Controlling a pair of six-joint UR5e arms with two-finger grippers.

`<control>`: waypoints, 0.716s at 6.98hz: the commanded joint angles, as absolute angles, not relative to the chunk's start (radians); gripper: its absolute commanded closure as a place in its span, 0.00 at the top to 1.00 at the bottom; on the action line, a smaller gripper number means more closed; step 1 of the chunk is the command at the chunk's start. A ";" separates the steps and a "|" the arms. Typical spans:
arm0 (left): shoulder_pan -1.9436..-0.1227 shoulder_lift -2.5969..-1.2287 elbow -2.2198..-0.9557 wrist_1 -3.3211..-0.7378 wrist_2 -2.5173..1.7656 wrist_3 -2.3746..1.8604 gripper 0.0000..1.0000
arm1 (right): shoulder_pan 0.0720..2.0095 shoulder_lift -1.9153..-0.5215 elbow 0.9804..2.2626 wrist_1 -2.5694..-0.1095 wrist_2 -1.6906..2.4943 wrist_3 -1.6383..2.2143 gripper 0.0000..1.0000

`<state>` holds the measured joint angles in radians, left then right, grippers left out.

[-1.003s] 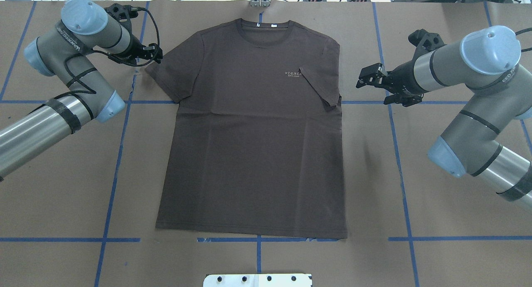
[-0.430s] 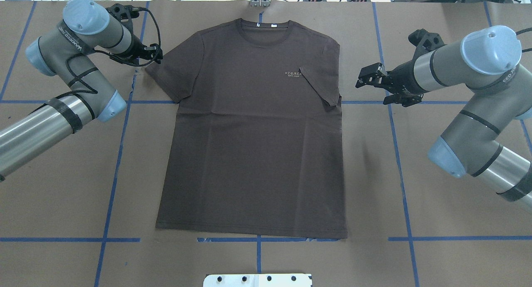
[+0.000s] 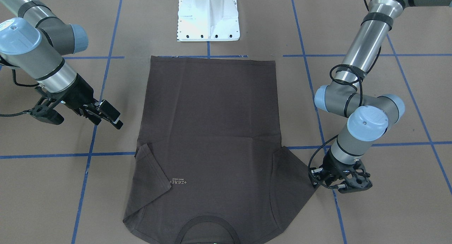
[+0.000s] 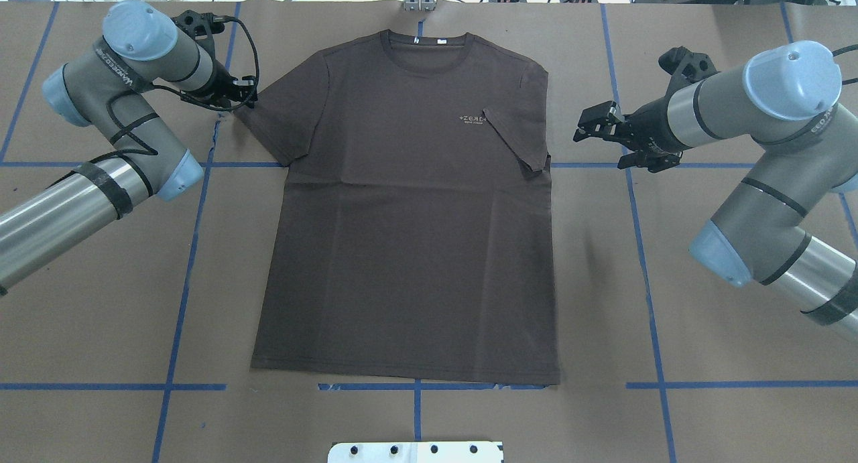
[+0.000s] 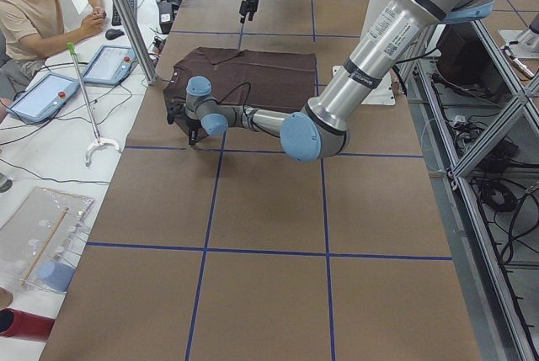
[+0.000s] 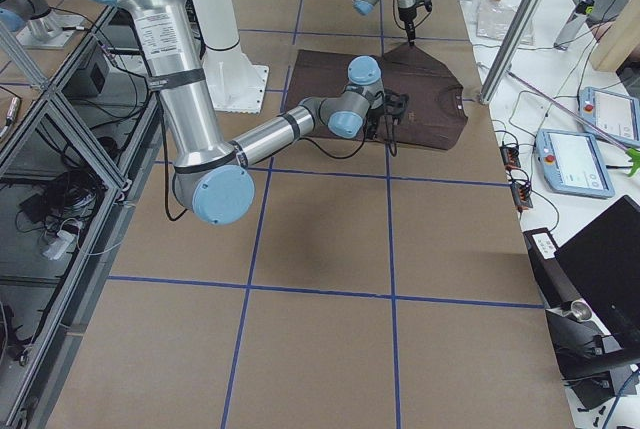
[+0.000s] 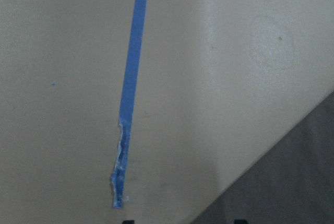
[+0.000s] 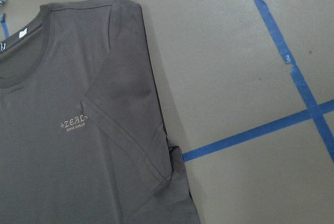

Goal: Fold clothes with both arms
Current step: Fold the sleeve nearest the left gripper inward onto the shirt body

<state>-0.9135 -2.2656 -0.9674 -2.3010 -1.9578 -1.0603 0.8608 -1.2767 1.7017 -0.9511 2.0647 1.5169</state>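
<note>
**Taking the left sleeve cleanly**

My left pincer (image 4: 242,96) is low at the outer tip of the left sleeve (image 4: 278,121). The wrist view shows it spread, one tip over the bare surface (image 4: 100,315) beside a torn end of tape (image 7: 130,104), the other over the cloth edge. I judge this to be the step in hand: grip this sleeve and fold it in over the chest.

To do it well, I should slide the lower finger under the hem only, catch both layers, and close before I lift. A pinch too near the tip may slip, and one too deep may drag the body. I should lift only a little and then carry the sleeve inward on a flat arc, so the shoulder line stays straight.

The shirt (image 4: 409,248) lies flat and face up in the middle, collar away from my base. Its right sleeve (image 4: 516,138) is already turned in, just beside the print (image 4: 472,119).

My right pincer (image 4: 593,124) hovers spread and empty near that side, clear of the cloth. It could press the shirt down if the pull shifts it.
</note>
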 commanded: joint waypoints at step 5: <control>-0.911 -2.284 -1.105 -2.188 -2.044 -1.069 0.00 | 0.861 -1.278 1.704 -0.951 2.065 1.526 1.00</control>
